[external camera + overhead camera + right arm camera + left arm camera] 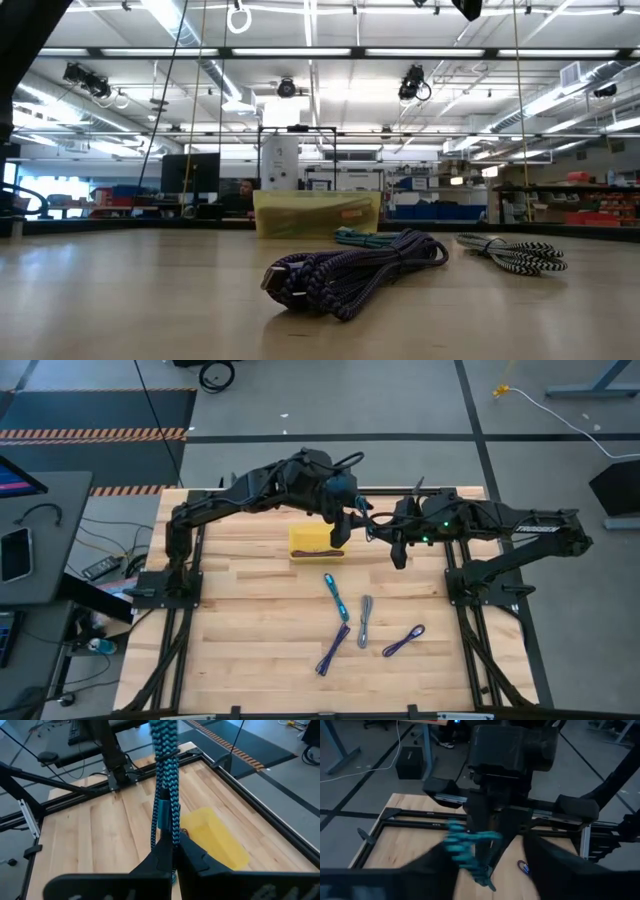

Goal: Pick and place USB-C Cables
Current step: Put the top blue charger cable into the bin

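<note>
**Item 1.** Right end effector (pixel 174 851): clenched on a teal-and-black braided USB-C cable bundle (pixel 165 780), pinched at one tip. The bundle is in the air, off the worktop.

**Item 2.** Left end effector (pixel 487 845): fingers spread to either side of the same bundle's free end, with no firm contact visible. In the high view both end effectors meet at the 3 o'clock side of the tray.

**Item 3.** Small yellow rectangular tray (pixel 310 540), on the pale wooden plank worktop (pixel 240 630) beneath the held bundle.

**Item 4.** Loose cables toward 5 o'clock from the tray:
- one teal-blue bundle (pixel 334 597)
- one grey bundle (pixel 365 620)
- two purple bundles (pixel 333 648) (pixel 403 641)

**Handling (judged).**
- Light and limp, with a woven jacket that gives the pads some friction.
- The folded strands may splay or slip if pinched at one tip.
- A hold across the banded middle looks safer.

**Not determinable.**
- The left wrist view is smeared, so the bundle's end and any touch there cannot be made out.
- The exact kind of the long brown cable-like item in the tray is unclear.
- The low view shows neither end effector.
</note>
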### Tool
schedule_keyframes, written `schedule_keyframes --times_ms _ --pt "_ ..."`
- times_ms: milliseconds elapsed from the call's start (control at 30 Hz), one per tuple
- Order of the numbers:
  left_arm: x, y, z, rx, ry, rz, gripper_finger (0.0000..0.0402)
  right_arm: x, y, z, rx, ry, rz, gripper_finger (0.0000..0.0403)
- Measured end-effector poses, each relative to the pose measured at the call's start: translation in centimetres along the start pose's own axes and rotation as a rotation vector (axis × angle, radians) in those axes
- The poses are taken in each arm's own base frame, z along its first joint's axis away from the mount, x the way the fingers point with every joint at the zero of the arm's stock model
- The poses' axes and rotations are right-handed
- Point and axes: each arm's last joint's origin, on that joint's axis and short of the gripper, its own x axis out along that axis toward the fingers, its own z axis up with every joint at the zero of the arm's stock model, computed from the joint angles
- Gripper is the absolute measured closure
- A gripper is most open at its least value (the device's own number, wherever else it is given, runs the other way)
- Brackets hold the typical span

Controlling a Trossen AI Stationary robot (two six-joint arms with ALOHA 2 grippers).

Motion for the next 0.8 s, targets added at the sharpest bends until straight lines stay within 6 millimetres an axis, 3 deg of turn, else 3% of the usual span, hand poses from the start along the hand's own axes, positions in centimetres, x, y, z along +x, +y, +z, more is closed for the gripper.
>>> schedule_keyframes --times_ms 133,167,467,800 --pt "0.0 0.0 0.0 0.053 -0.001 0.002 0.0354 0.0 0.0 0.0 0.003 -0.001 0.001 0.0396" --pt "0.0 0.0 0.0 0.065 -0.001 0.002 0.0375 0.0 0.0 0.0 0.012 -0.002 0.001 0.0396" --pt "-0.1 0.2 -0.4 0.076 0.046 0.074 0.0389 0.0 0.2 0.0 0.023 0.017 0.064 0.0377" --pt "-0.2 0.3 -0.7 0.087 0.080 0.084 0.0389 -0.2 0.6 1.2 0.019 -0.102 0.125 0.0265"
